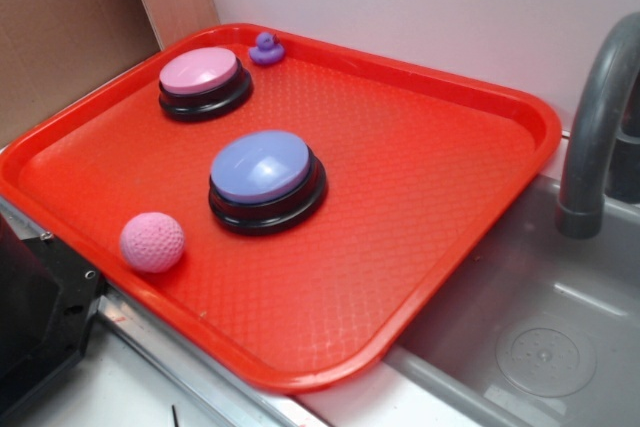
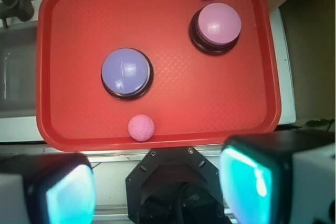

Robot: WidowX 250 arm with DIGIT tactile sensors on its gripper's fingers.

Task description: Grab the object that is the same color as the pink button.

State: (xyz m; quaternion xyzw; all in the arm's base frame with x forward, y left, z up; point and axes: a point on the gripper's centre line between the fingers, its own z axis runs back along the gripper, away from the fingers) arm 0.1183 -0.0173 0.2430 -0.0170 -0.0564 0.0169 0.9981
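Nothing is grabbed yet: the pink ball (image 2: 141,127) lies free on the red tray (image 2: 168,103) (near edge), pincer (image 2: 157,182) spread, well above.

pink ball (image 1: 152,242) near tray edge; pink button (image 1: 203,77) far corner

A toy kitchen set-up: a grey plastic sink (image 1: 540,337) with a grey faucet (image 1: 598,127), beside a red tray (image 1: 420,207).
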